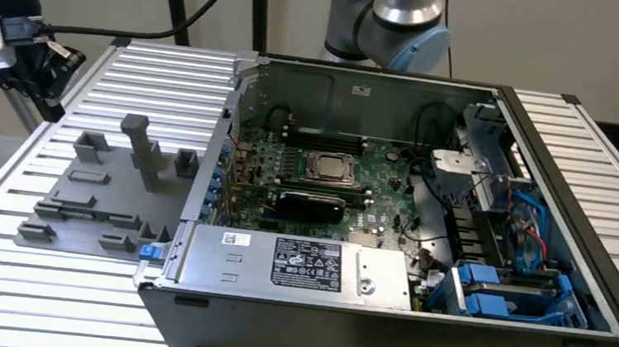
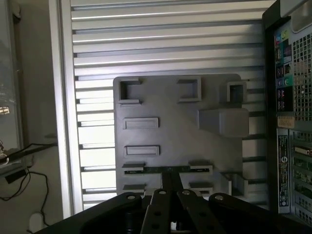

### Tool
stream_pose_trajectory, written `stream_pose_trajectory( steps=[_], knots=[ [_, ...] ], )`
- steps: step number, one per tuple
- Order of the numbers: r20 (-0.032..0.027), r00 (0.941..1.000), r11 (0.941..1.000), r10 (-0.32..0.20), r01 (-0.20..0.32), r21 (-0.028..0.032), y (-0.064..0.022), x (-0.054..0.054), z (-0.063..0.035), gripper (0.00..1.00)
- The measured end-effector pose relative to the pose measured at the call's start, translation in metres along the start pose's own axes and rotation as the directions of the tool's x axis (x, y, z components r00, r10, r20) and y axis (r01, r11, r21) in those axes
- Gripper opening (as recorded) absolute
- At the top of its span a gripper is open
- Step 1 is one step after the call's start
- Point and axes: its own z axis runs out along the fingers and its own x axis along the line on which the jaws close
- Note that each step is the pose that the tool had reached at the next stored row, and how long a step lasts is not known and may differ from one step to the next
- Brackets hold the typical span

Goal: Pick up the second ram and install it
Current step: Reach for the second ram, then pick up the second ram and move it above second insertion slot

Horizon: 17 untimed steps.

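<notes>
1. The claw (image 2: 171, 181) hangs over one edge of the grey holder plate (image 2: 175, 141), and it is closed. Its black links crowd together in the wrist view and cover the spot beneath.
2. Just past the claw's tip, the ram stick (image 2: 153, 169) shows as a thin green line running crosswise between two pairs of small grey blocks (image 2: 134, 168) on the plate. I cannot tell whether the claw touches the stick.
3. Farther across the plate sit several low rectangular frames (image 2: 141, 123) and a tall block (image 2: 222, 121). In the exterior view the tall block (image 1: 140, 148) stands up as a post.
4. The holder plate (image 1: 98, 198) lies flat on a ribbed metal table (image 1: 13, 283), just beside the computer case (image 1: 361, 90), on the exterior view's left of it.
5. The case lies on its side with the cover off, and its port panel (image 2: 292, 97) faces the plate.
6. Inside, a square silver processor (image 1: 330, 168) sits in the middle of the green board, with a black rectangular part (image 1: 319, 205) just in front of it.
7. A silver power box (image 1: 302, 264) with a label fills the near side of the case, and blue brackets (image 1: 499, 292) sit at the exterior view's right.
8. Behind the case's far wall rises a joint of the arm (image 1: 394, 14).
</notes>
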Motion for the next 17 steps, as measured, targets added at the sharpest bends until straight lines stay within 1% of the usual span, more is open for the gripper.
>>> stream_pose_trajectory(
  steps=[2,4,6,8,11,13,17],
  knots=[
    [-0.0001,1.0000,1.0000,-0.002,0.002,0.0001,0.0001,-0.0001,0.0001,0.00],
    [-0.0008,0.9998,0.9998,-0.021,0.021,-0.0002,0.0002,-0.0004,0.0006,0.00],
    [-0.0023,0.9984,0.9984,-0.056,0.056,-0.0006,0.0002,-0.0004,0.0018,0.00],
    [-0.0037,0.9957,0.9958,-0.092,0.092,-0.0010,0.0001,-0.0004,0.0028,0.00],
    [-0.0058,0.9892,0.9892,-0.147,0.147,-0.0019,0.0000,-0.0004,0.0045,0.00],
    [-0.0074,0.9832,0.9833,-0.182,0.182,-0.0024,0.0000,-0.0004,0.0054,0.00],
    [-0.0099,0.9675,0.9675,-0.253,0.253,-0.0038,-0.0001,-0.0004,0.0075,0.00]
  ],
)
